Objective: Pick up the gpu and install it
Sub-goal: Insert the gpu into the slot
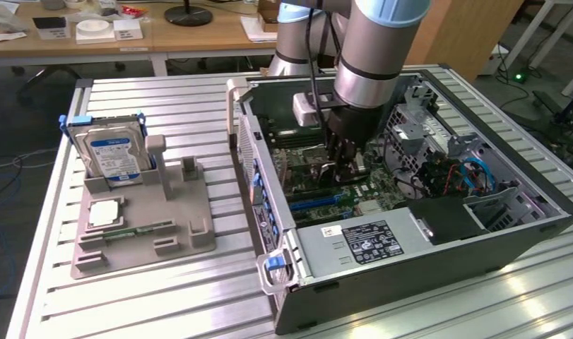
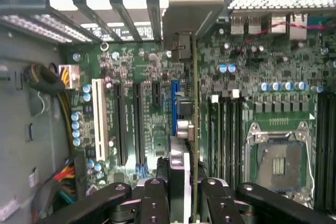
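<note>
My gripper [image 1: 343, 164] reaches down into the open computer case [image 1: 267, 212], over the green motherboard [image 1: 310, 191]. It is shut on the gpu [image 2: 178, 163], a thin card that the wrist view shows edge-on between the two black fingers [image 2: 155, 190]. The card stands upright over the blue expansion slot [image 2: 174, 103] and runs along it. Its far end, with the bracket [image 2: 181, 45], is near the case's rear slot openings. In the exterior view the gpu [image 1: 331, 176] is a dark shape under the fingers. I cannot tell whether the card's edge is touching the slot.
A white slot [image 2: 98, 119] and two black slots [image 2: 119, 124] lie beside the blue one, and the bare processor socket [image 2: 278, 161] is on the other side. On the table at the exterior view's left, a grey fixture [image 1: 140, 233] holds a hard drive [image 1: 111, 152] and a memory stick [image 1: 136, 231].
</note>
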You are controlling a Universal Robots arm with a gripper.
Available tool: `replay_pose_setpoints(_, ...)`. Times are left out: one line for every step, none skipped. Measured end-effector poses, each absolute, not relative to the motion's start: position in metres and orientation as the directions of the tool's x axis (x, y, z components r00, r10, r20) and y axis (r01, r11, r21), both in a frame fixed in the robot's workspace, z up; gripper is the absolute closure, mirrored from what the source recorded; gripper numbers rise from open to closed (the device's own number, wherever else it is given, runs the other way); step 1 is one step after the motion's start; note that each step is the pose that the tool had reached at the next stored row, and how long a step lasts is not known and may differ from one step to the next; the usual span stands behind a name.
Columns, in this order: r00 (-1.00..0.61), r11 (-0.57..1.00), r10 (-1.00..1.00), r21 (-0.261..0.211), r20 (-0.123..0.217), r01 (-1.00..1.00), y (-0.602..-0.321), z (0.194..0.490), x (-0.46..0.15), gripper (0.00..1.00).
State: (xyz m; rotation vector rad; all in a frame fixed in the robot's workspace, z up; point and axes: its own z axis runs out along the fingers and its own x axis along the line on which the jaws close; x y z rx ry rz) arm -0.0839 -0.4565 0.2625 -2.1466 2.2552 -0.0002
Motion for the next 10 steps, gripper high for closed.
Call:
replay_pose_setpoints(-0.049,0.05,-0.999,-0.02,-0.02,-0.999,-0.457,0.262,-0.085,0.72)
replay_pose_setpoints(-0.049,0.05,-0.999,-0.02,-0.02,-0.999,-0.457,0.26,-0.086,0.72)
replay_pose_setpoints(-0.049,0.049,-0.999,-0.02,-0.02,-0.999,-0.457,0.259,-0.086,0.72)
replay_pose_setpoints(-0.049,0.049,-0.999,-0.02,-0.02,-0.999,-0.457,0.257,-0.086,0.72)
replay_pose_setpoints(-0.049,0.049,-0.999,-0.02,-0.02,-0.999,-0.458,0.255,-0.086,0.72)
replay_pose_setpoints(-0.049,0.05,-0.999,-0.02,-0.02,-0.999,-0.458,0.253,-0.086,0.72)
replay_pose_setpoints(-0.049,0.05,-0.999,-0.02,-0.02,-0.999,-0.458,0.252,-0.086,0.72)
replay_pose_setpoints(-0.049,0.05,-0.999,-0.02,-0.02,-0.999,-0.458,0.251,-0.087,0.72)
replay_pose_setpoints(-0.049,0.05,-0.999,-0.02,-0.02,-0.999,-0.458,0.251,-0.088,0.72)
replay_pose_setpoints(-0.049,0.05,-0.999,-0.02,-0.02,-0.999,-0.458,0.25,-0.089,0.72)
